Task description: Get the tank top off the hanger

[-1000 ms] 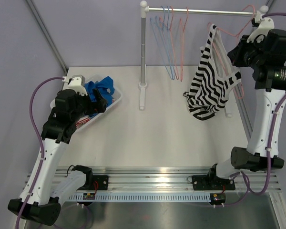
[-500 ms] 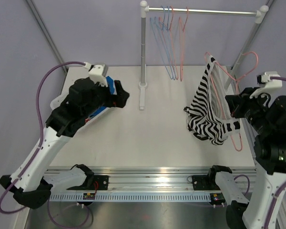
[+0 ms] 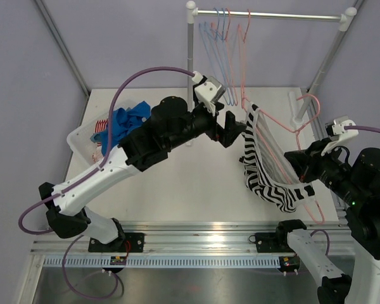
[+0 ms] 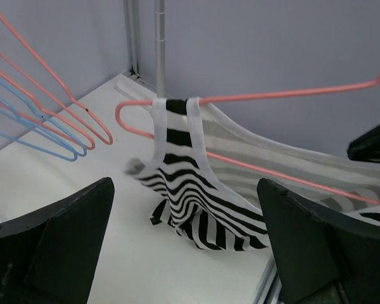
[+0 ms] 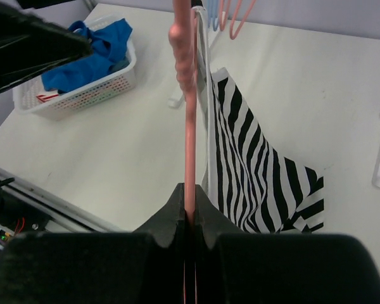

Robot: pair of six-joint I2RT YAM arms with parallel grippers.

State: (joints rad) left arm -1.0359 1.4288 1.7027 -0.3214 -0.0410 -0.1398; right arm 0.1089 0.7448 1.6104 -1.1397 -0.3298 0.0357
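The black-and-white striped tank top (image 3: 266, 180) hangs from a pink hanger (image 3: 316, 212), its hem drooping to the table. My right gripper (image 3: 302, 166) is shut on the hanger's wire and holds it off the rack, over the right side of the table. In the right wrist view the hanger (image 5: 189, 126) runs straight up out of the shut right gripper (image 5: 190, 202), with the tank top (image 5: 253, 171) just to its right. My left gripper (image 3: 234, 130) is open, facing the top's straps. In the left wrist view the tank top (image 4: 196, 202) lies beyond the left gripper (image 4: 185, 182), its straps looped over the hanger (image 4: 272, 96).
A clothes rack (image 3: 190, 63) stands at the back with several empty pink and blue hangers (image 3: 225, 57) on its rod. A white basket (image 3: 82, 136) of blue clothes sits at the left. The rack's right foot (image 3: 297, 104) is behind the hanger's hook.
The right gripper brought the hanger with the tank top off the rod, down and toward the front. The left arm swung from the basket across to the tank top's straps.
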